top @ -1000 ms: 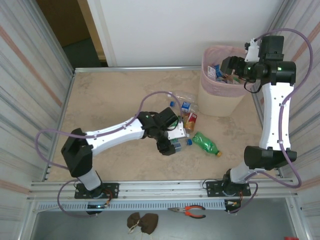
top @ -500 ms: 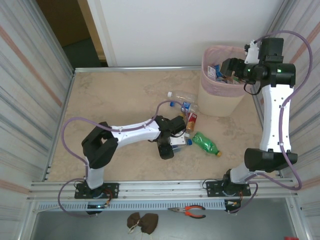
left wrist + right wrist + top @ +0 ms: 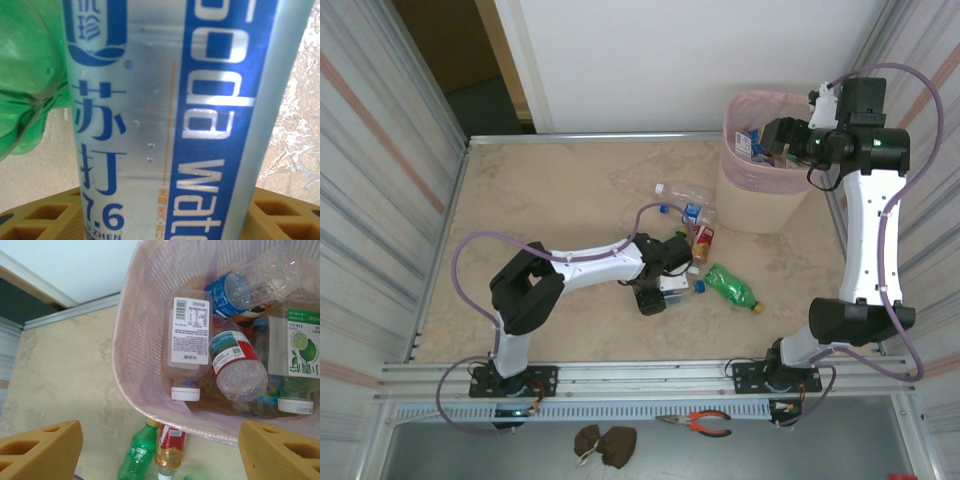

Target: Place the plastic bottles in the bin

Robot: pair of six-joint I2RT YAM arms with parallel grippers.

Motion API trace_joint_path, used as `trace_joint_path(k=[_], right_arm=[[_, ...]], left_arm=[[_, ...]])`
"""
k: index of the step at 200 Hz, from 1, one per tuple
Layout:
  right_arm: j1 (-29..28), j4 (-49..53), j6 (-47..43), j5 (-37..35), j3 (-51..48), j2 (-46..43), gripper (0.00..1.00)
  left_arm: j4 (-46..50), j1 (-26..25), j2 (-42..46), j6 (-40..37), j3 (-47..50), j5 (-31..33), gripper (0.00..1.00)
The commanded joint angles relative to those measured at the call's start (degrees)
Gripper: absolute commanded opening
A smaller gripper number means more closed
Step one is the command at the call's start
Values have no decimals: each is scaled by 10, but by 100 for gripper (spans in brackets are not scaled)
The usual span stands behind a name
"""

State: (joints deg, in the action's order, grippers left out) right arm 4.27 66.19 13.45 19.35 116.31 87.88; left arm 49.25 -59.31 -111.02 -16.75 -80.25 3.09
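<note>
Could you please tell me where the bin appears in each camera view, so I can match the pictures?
Top external: upper right, the bin stands at the far right corner of the table.
Right wrist: seen from above, the bin spans the upper right.
Left wrist: a blue-labelled bottle faces the camera up close.
Shared landmark: the red-labelled bottle lying on the table just outside the bin.

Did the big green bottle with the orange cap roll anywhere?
No. The green bottle lies just where it did before, the same way round and just as far in front of the bin.
</note>
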Motion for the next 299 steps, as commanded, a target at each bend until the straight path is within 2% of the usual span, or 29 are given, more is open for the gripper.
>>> trace_joint_path(k=[1,89,117,142,204,248,269,299], right_arm=[[6,-5,1,6,-5,-20,80],[9,-11,3,2,-9,-30,79],[8,-20,3,6,-10,-39,79],[9,-41,4,17,-22,-54,78],[8,-195,11,77,-136,-147,76],[0,-369,34,178,-239,-227,78],[-10,-443,40,234,-274,-255,79],[-43,-483,40,302,-286,-270,83]], left_arm=[[8,3,-8,-2,4,-5,57],[-18,4,49,-10,18,-47,45],[-50,16,98,-8,31,-95,44],[-102,42,152,12,53,-164,43],[-296,144,304,109,141,-343,40],[-498,224,384,231,212,-467,39],[-585,244,402,291,230,-513,39],[-662,252,417,334,226,-555,39]])
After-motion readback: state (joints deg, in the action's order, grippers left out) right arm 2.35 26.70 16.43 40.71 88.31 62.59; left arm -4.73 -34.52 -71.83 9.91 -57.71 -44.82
